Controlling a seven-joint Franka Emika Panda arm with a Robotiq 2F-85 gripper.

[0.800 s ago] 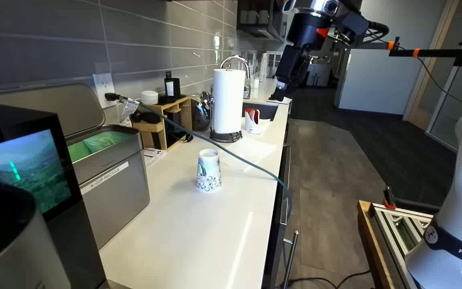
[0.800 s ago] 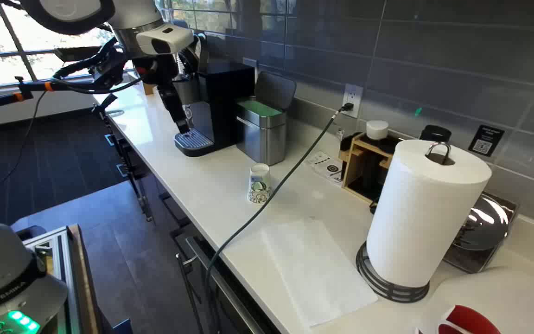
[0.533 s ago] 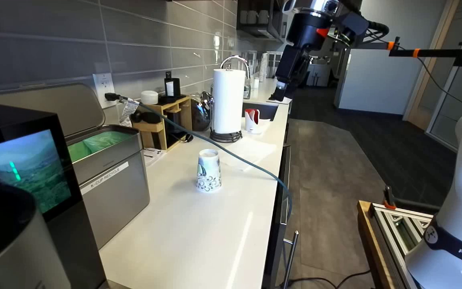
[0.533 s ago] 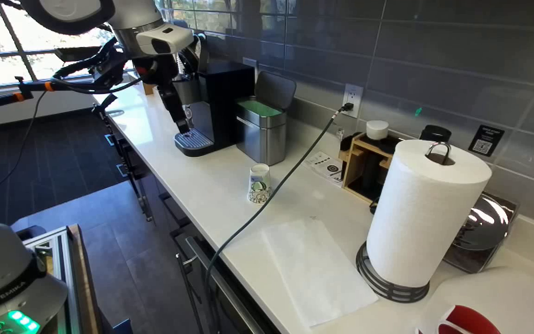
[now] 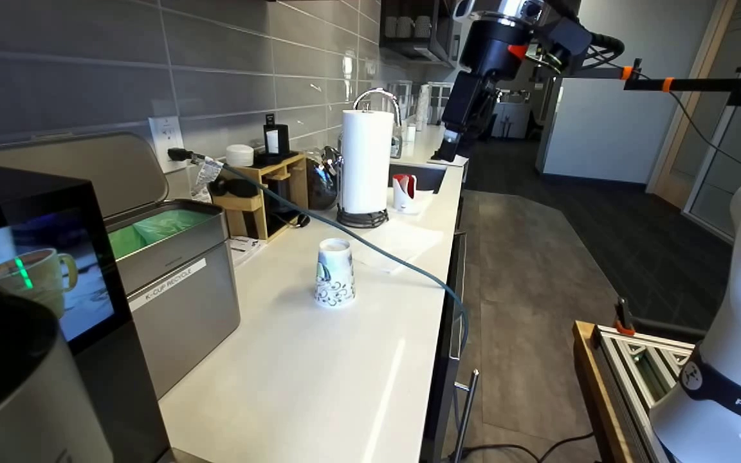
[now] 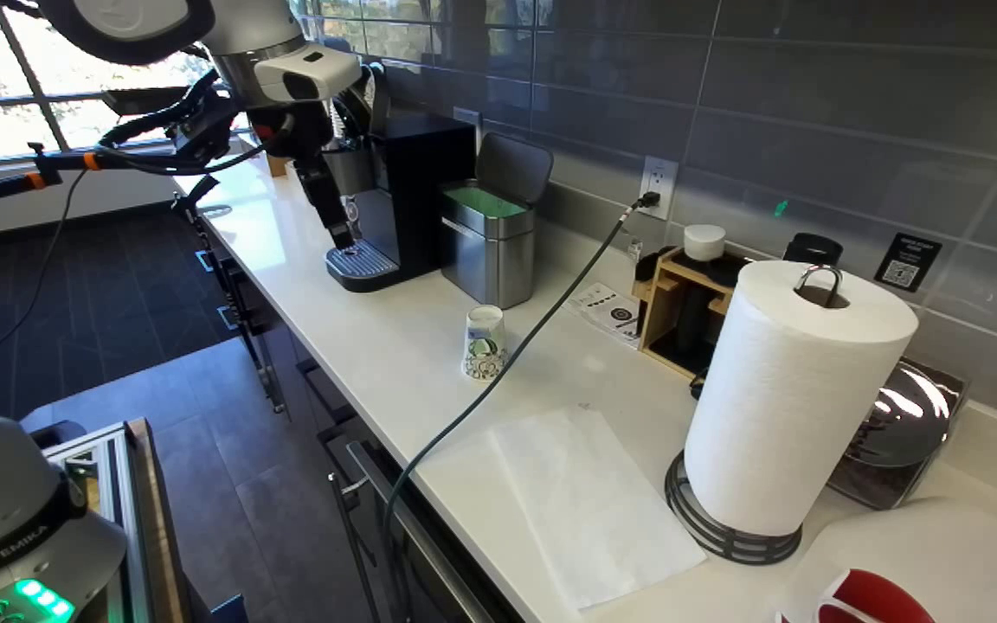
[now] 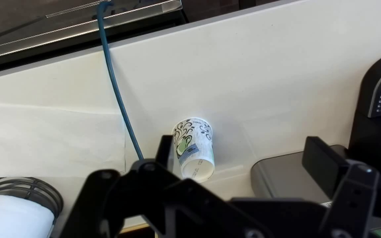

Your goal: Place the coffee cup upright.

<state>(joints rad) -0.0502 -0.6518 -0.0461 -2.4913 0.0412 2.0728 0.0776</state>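
The coffee cup (image 5: 335, 273) is white with bluish-green and dark printed marks. It stands upside down on the white counter, narrow base up and wide rim down. It shows in both exterior views (image 6: 485, 343) and in the wrist view (image 7: 195, 145), where its closed base faces the camera. My gripper (image 7: 243, 157) is open, with its two fingers wide apart and nothing between them. In the exterior views the gripper (image 5: 449, 149) (image 6: 341, 238) is high above the counter, apart from the cup. In the wrist view the left finger overlaps the cup's edge.
A blue-green cable (image 6: 511, 355) crosses the counter close beside the cup. A paper towel roll (image 6: 801, 398), a paper sheet (image 6: 598, 510), a metal bin (image 6: 490, 251), a black coffee machine (image 6: 421, 190) and a wooden organizer (image 5: 280, 193) stand or lie around it.
The screen on the coffee machine has switched from a landscape to a mug. The arm, gripper and cup have not visibly moved.
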